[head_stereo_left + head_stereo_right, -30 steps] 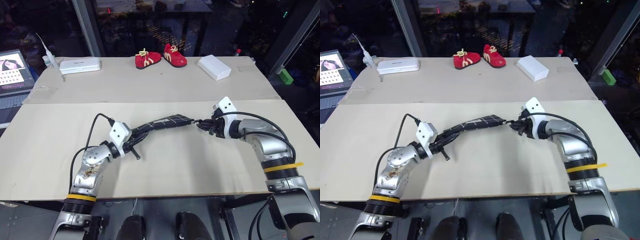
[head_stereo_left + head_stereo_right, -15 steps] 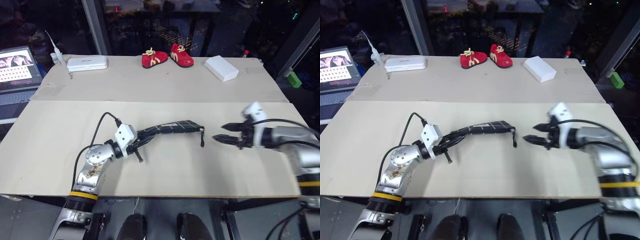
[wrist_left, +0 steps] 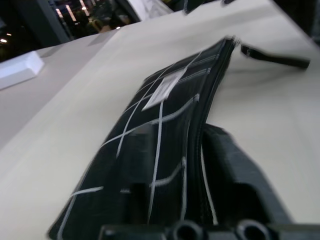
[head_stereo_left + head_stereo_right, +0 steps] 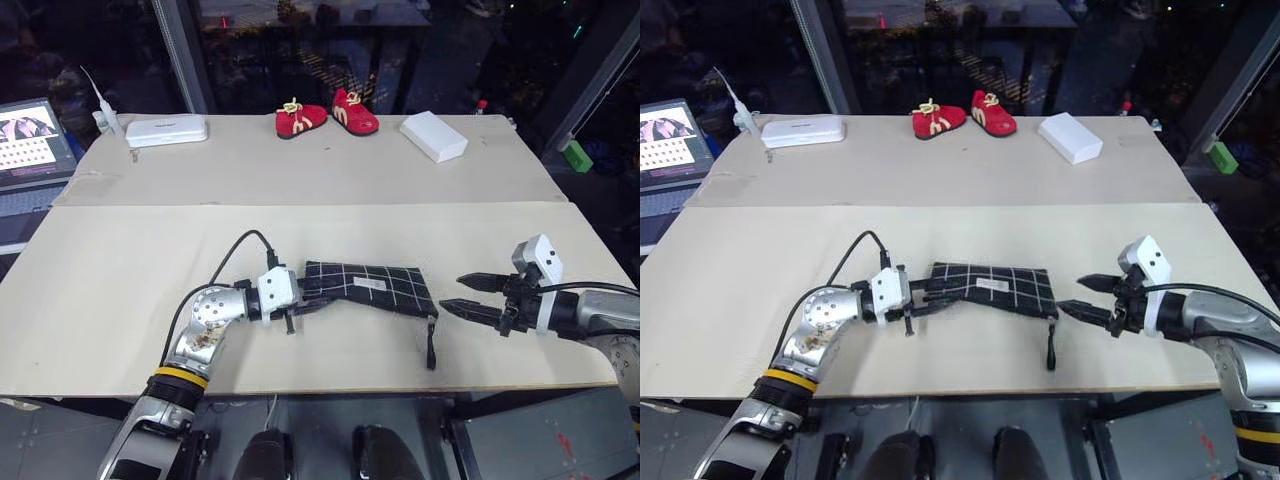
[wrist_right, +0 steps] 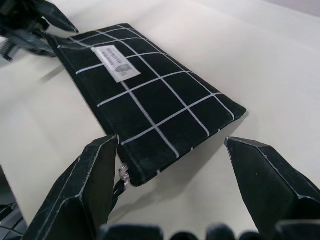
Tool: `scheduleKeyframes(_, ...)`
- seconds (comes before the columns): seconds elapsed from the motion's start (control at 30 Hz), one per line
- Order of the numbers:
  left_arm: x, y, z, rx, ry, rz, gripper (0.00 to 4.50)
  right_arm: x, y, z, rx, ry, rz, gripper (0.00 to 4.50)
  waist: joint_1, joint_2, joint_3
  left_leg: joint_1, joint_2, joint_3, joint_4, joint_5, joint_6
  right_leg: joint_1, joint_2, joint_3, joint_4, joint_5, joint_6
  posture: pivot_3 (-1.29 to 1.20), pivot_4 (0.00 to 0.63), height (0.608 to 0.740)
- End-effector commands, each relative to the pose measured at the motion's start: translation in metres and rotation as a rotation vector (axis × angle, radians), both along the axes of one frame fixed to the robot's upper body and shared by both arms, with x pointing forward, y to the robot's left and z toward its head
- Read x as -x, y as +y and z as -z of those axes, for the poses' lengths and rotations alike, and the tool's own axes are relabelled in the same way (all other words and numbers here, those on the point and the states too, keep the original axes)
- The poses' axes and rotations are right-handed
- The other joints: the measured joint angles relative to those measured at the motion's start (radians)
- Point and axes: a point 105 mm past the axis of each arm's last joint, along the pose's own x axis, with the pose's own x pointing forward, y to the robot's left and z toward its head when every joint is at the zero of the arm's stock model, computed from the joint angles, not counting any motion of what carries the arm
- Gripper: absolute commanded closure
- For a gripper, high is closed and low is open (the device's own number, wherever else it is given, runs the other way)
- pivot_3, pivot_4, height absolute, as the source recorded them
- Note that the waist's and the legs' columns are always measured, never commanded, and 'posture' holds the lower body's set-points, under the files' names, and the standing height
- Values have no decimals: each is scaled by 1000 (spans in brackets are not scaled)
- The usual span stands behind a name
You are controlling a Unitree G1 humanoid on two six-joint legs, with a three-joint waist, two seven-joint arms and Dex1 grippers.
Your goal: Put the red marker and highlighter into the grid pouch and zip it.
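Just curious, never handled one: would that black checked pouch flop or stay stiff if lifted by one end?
Fairly stiff: the pouch is thin fabric but barely sags with my left gripper holding it up by one end. Likely light, being so slim. Its zip cord trails loose and dangles.

The desk (image 4: 300, 170) is evenly lit from above against a dark background. Soft shadows are cast beneath objects. The left wrist view is blurred at the gripper fingers.
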Motion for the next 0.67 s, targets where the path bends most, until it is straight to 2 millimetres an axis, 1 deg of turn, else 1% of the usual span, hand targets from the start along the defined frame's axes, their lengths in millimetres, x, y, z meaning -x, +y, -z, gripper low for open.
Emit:
scheduleKeyframes(0.03, 12, 11, -42, 188, 115, -10, 1721, -12, -11, -11, 46, -59, 33, 698, -2, 0, 0, 0, 0, 0, 0, 0, 0, 0, 0, 0, 0, 0, 0, 0, 150, 740)
scheduleKeyframes(0.13, 19, 24, -47, 182, 206, -43, 1721, -16, -16, -16, 40, -68, 38, 698, -4, 0, 0, 1, 1, 0, 0, 0, 0, 0, 0, 0, 1, 0, 0, 0, 150, 740)
scheduleKeyframes(0.2, 22, 28, -49, 179, 235, -67, 1721, -18, -19, -17, 40, -75, 41, 698, -4, 0, 0, 3, 1, 0, 0, 0, 0, 1, 1, 0, 2, 0, 0, 0, 150, 740)
scheduleKeyframes(0.23, 22, 34, -47, 177, 271, -96, 1721, -19, -21, -19, 38, -77, 47, 698, -4, 0, 0, 4, 1, 0, 0, 0, 0, 2, 1, 0, 2, -1, 0, 0, 150, 740)
scheduleKeyframes(0.3, 24, 54, -36, 154, 359, -203, 1721, -24, -29, -22, 39, -86, 72, 698, -6, 0, 0, 4, 0, 0, 0, 0, 0, 2, 0, 1, 2, -1, 0, 0, 150, 740)
scheduleKeyframes(0.37, 22, 89, -24, 142, 404, -402, 1721, -29, -40, -25, 19, -102, 121, 698, -13, 0, 0, 4, 0, 1, 0, 0, 0, 1, 1, 2, 2, -1, 0, 0, 150, 740)
scheduleKeyframes(0.43, 21, 115, -20, 152, 420, -531, 1721, -33, -50, -25, -8, -113, 165, 698, -17, -1, 0, 4, 1, 1, -1, 0, 0, 1, 1, 3, 2, -1, 0, 0, 150, 740)
scheduleKeyframes(0.5, 19, 130, -19, 171, 411, -607, 1721, -37, -56, -24, -36, -118, 201, 698, -14, -1, 0, 4, 1, 1, -1, 0, 0, 1, 1, 2, 2, -1, 0, 0, 150, 740)
scheduleKeyframes(0.57, 16, 139, -19, 193, 406, -655, 1721, -41, -59, -21, -68, -120, 236, 698, -8, -1, 0, 5, 0, 1, -1, 0, 0, 2, 0, 2, 2, -1, 0, 0, 150, 740)
scheduleKeyframes(0.67, 11, 150, -19, 269, 397, -724, 1721, -50, -61, -12, -101, -119, 289, 698, -6, -1, 0, 5, -1, 2, -1, 0, 0, 2, -1, 3, 2, -1, 0, 0, 150, 740)
